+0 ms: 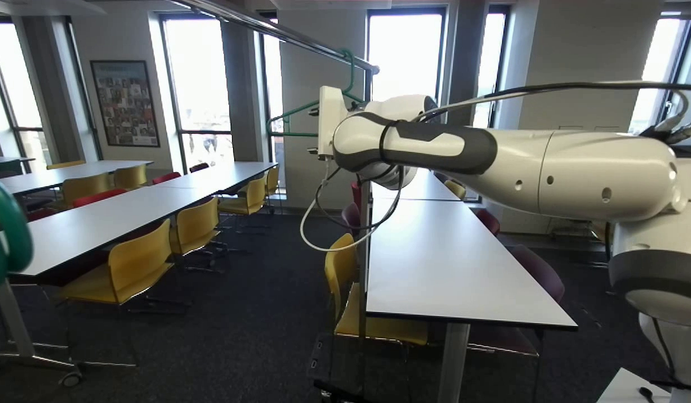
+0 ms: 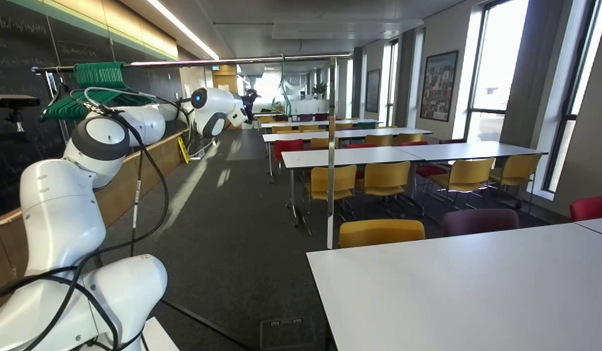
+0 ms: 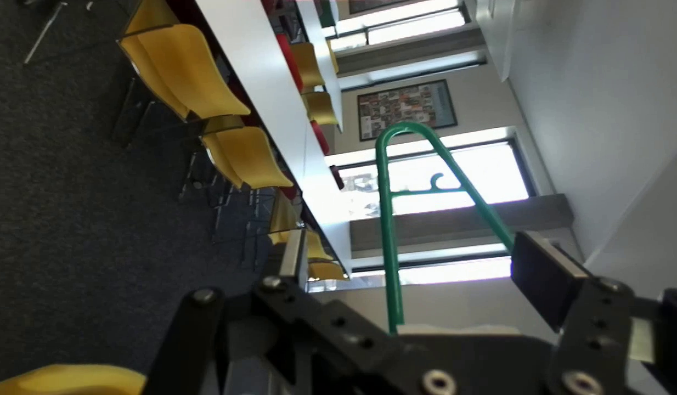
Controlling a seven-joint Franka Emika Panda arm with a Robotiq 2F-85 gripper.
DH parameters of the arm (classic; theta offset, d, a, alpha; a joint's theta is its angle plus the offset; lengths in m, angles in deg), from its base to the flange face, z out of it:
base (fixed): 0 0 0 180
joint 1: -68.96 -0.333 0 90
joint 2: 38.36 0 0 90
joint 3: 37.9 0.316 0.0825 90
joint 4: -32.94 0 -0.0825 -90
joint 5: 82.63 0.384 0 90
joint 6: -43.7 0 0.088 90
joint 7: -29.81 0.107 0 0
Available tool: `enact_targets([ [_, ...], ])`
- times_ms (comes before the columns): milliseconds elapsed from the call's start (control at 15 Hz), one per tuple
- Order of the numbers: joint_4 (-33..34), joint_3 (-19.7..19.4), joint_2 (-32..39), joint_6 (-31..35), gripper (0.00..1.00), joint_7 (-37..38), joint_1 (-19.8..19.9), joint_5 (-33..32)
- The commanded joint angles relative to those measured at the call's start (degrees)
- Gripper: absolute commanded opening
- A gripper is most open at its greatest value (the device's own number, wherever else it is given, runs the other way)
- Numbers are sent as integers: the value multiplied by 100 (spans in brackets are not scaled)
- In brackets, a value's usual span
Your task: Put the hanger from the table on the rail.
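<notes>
pincer (image 3: pixel 417 263) spread in wrist view; green hanger (image 3: pixel 389 236) shows between its fingers (image 3: pixel 544 282), can't tell if touching. hook (image 1: pixel 353 71) is over the rail (image 2: pixel 198 62), near one end, in both exterior views. bunch of green hangers (image 2: pixel 98 75) toward the opposite end, in an exterior view.

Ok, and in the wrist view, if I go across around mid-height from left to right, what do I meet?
Dark carpet, a yellow chair, a white table, the green hanger, then the ceiling. I left out the bright window, which shows on both sides of the hanger.
</notes>
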Motion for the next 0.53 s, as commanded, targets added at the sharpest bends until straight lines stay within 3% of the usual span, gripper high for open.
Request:
enact_targets([
  [0,-1225,-1040,-392,-851,100,434,-902,-304],
  [133,-1638,-1706,-251,-1585,100,778,-1224,-537],
  [200,-1856,-1739,-530,-1709,100,1187,-1355,-1235],
  [267,-1948,-1940,-604,-2097,100,1233,-1504,-1443],
  [333,-1581,-1447,-464,-1535,100,1234,-1007,-1412],
  [467,-1665,-1458,-537,-1549,100,1358,-1047,-1670],
])
